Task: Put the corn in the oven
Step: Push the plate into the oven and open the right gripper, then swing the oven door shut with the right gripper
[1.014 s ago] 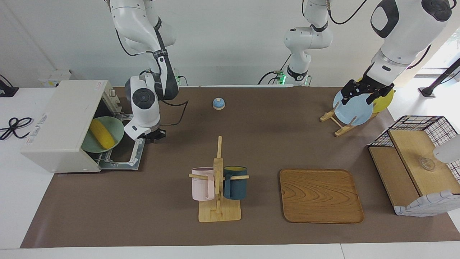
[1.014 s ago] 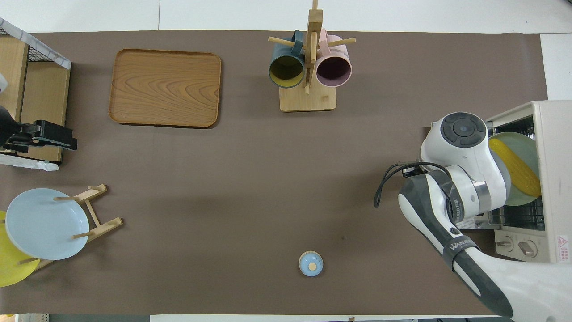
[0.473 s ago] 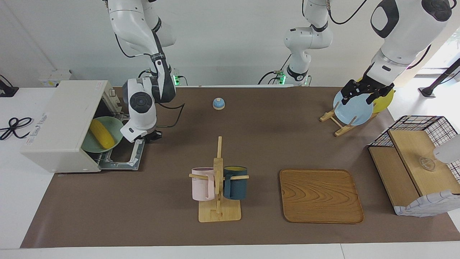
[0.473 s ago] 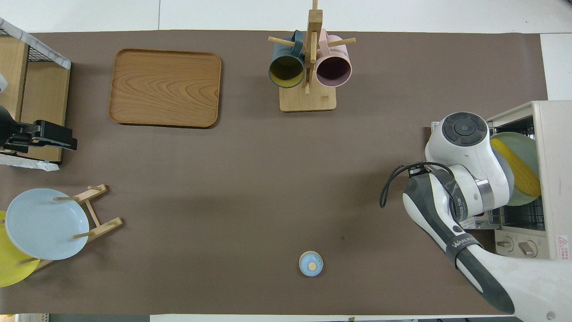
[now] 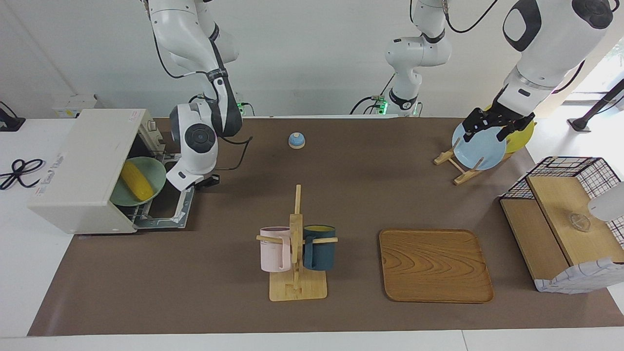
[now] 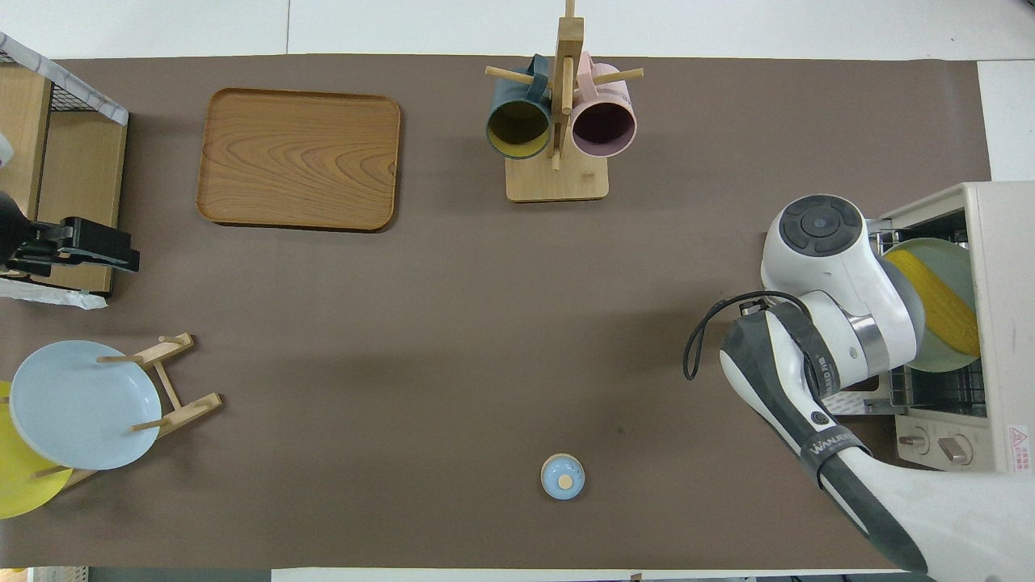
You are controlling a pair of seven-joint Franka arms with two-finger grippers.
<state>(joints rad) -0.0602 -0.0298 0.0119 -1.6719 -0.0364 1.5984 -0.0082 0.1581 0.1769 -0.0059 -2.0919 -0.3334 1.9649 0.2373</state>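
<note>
The yellow corn (image 5: 131,181) (image 6: 938,303) lies on a green plate (image 5: 155,168) (image 6: 948,255). The plate rests on the wire rack in the mouth of the off-white oven (image 5: 83,165) (image 6: 1003,323), partly under its roof. The oven's door (image 5: 168,214) is dropped open onto the table. My right gripper (image 5: 176,181) is shut and hangs low over the open door, right against the plate's rim; in the overhead view its wrist hides the tips. My left gripper (image 5: 492,126) (image 6: 77,246) waits open and holds nothing, high up near the blue plate (image 5: 477,146).
A wooden mug rack (image 5: 296,243) with a pink and a dark blue mug stands mid-table, with a wooden tray (image 5: 435,265) beside it. A small blue bell (image 5: 296,140) sits near the robots. A plate rack and a wire-and-wood basket (image 5: 560,219) stand at the left arm's end.
My right hand has shifted a little toward the oven mouth. The green plate with the corn has slid slightly deeper in. The left arm has not moved.
</note>
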